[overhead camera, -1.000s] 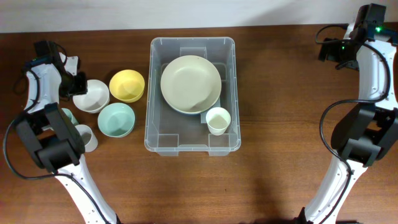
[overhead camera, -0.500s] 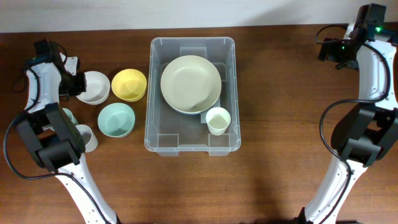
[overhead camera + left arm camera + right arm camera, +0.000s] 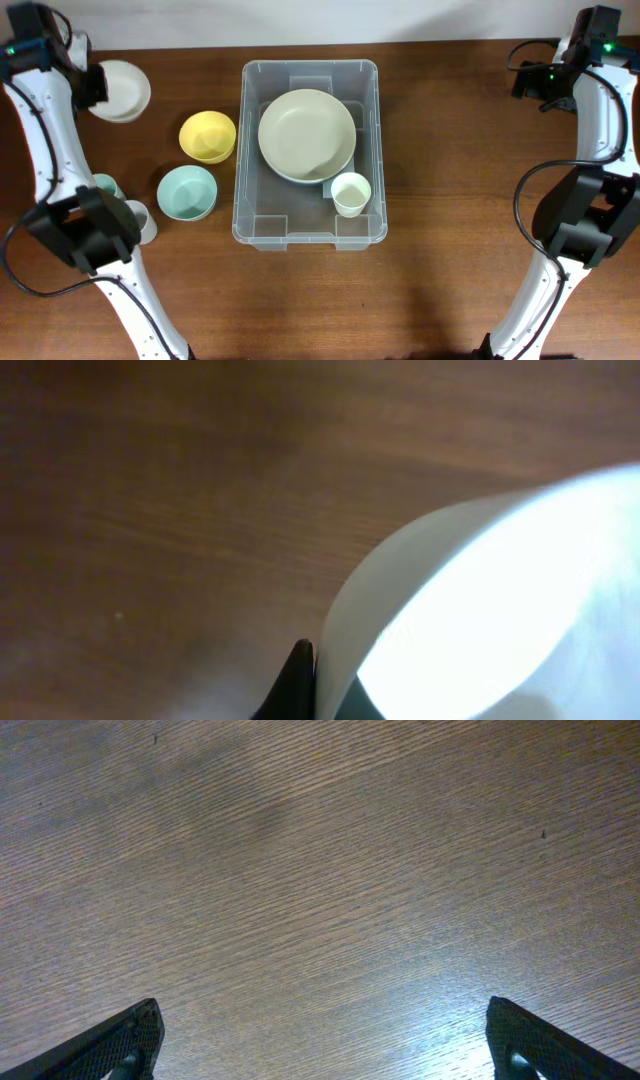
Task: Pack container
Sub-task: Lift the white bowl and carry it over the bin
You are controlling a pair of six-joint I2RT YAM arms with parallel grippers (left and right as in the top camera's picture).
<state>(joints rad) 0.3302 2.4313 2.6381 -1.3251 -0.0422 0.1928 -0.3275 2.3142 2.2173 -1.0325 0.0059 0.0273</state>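
Observation:
The clear container point(image 3: 243, 150) stands mid-table and holds a pale green plate point(image 3: 306, 135) and a small white cup point(image 3: 350, 193). My left gripper point(image 3: 92, 87) is shut on the rim of a white bowl point(image 3: 122, 90), lifted at the far left; the bowl fills the left wrist view point(image 3: 490, 600) above bare wood. A yellow bowl point(image 3: 207, 137) and a teal bowl point(image 3: 186, 192) sit left of the container. My right gripper point(image 3: 325, 1040) is open and empty over bare wood at the far right.
Two small cups point(image 3: 140, 222) stand by the left arm's base, one teal point(image 3: 106, 186). The table's back edge meets a white wall. Arm bases stand at the left and right front.
My left gripper has lifted the white bowl from beside the yellow bowl and carried it up and back to the far left. The right arm has not moved.

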